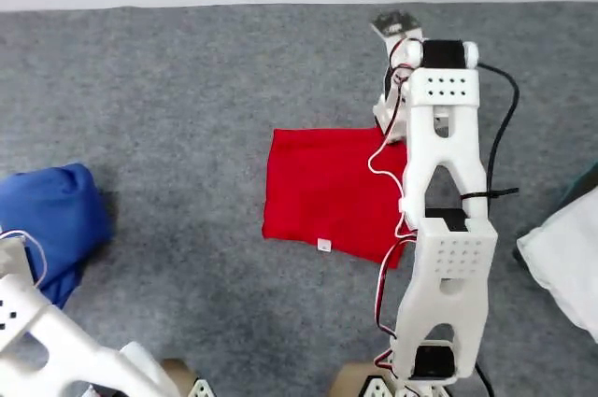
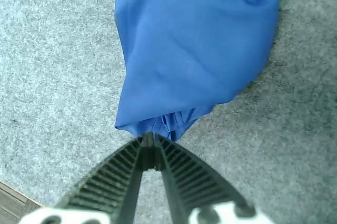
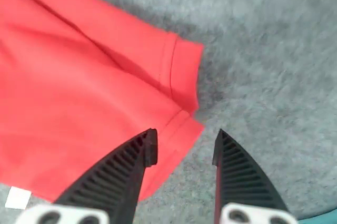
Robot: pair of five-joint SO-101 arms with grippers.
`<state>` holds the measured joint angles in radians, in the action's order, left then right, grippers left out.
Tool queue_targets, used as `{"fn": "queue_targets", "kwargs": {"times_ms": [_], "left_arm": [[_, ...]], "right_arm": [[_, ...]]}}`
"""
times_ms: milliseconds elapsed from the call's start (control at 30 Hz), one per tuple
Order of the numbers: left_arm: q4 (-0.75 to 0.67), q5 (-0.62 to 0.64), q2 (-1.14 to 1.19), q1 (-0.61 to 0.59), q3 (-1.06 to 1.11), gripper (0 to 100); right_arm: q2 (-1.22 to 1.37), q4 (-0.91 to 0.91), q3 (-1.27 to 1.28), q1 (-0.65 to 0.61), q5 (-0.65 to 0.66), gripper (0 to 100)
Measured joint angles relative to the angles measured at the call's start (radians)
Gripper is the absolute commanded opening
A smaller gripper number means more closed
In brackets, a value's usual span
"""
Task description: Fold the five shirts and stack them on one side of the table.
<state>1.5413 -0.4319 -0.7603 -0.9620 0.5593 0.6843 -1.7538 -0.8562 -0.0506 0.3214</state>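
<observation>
A red shirt (image 1: 322,191) lies folded flat at the table's middle; its hemmed sleeve corner (image 3: 181,76) shows in the right wrist view. My right gripper (image 3: 185,139) is open just above that corner, one finger over the red cloth and the other over the grey table. The right arm (image 1: 444,182) stretches over the shirt's right side. At the left edge lies a bunched blue shirt (image 1: 56,215). My left gripper (image 2: 152,147) is shut and empty above the table, by the near edge of the blue shirt (image 2: 195,50).
A white shirt (image 1: 565,262) lies at the right edge with a dark teal cloth (image 1: 584,187) behind it. The grey felt table (image 1: 187,89) ends at the far edge near a pale wall. The left arm's white base (image 1: 37,332) is at the front left.
</observation>
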Motion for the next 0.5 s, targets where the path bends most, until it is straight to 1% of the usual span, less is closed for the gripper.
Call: {"fn": "queue_targets", "kwargs": {"times_ms": [200,500], "left_arm": [[0.000,0.000,0.000,0.000,0.000,1],[0.000,0.000,0.000,0.000,0.000,1]], "right_arm": [[0.092,0.000,0.005,-0.009,0.000,16.7],[0.110,0.003,0.005,-0.018,0.000,1.4]]}}
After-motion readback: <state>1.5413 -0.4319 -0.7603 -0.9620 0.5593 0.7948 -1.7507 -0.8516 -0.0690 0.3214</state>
